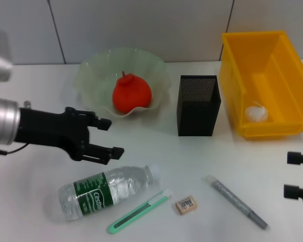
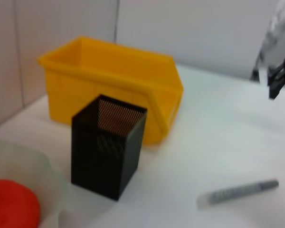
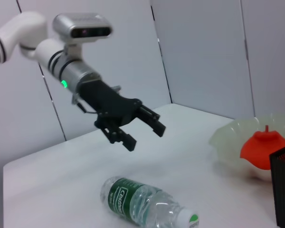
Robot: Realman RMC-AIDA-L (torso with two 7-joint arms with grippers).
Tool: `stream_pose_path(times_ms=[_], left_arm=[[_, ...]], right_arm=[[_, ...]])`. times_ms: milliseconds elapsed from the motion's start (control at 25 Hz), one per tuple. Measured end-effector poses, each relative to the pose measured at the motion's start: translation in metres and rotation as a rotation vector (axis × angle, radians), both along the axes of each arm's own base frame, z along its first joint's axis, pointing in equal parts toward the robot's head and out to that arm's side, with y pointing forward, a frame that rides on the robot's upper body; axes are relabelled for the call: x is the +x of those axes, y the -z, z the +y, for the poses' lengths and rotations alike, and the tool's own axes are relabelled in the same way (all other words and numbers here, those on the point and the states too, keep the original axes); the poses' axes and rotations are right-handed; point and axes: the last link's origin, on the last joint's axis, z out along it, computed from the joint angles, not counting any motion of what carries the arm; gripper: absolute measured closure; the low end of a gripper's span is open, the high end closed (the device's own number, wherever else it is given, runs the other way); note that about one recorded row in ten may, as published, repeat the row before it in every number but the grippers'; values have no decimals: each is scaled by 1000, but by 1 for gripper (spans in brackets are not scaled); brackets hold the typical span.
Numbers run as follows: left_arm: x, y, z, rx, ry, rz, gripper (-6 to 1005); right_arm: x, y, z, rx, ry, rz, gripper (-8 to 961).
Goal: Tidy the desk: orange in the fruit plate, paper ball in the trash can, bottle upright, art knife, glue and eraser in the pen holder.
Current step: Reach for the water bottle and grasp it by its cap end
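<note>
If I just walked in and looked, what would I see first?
Probably the bright orange sitting in the pale green fruit plate at the back of the desk, and the big yellow trash can to the right with a paper ball inside. Next, the left pincer, open, hovering above the bottle lying on its side near the front.
</note>
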Motion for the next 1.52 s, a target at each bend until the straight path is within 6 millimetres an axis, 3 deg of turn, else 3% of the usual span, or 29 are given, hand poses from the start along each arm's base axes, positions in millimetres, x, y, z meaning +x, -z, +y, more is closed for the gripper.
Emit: stream_pose_path(times_ms=[160, 240, 360, 440, 680, 960, 1200, 1520], left_arm=[[11, 3, 4, -14, 4, 60, 184], [43, 19, 9, -51, 36, 230, 185], [54, 26, 9, -71, 45, 270, 185], [73, 38, 10, -95, 58, 324, 185], [93, 62, 13, -85, 63, 406, 187], [95, 91, 13, -50, 61, 526, 192], [85, 110, 14, -54, 39, 592, 201], [77, 124, 13, -38, 43, 643, 212]], right_arm=[[9, 5, -12, 11, -8, -1, 142], [13, 6, -15, 12, 6, 2, 142], [18, 7, -17, 9, 26, 10, 142], [20, 7, -17, 7, 33, 14, 142], [23, 6, -16, 16, 39, 9, 143], [22, 8, -16, 21, 31, 11, 143], [20, 12, -14, 23, 23, 18, 143], [20, 18, -11, 25, 21, 28, 143]])
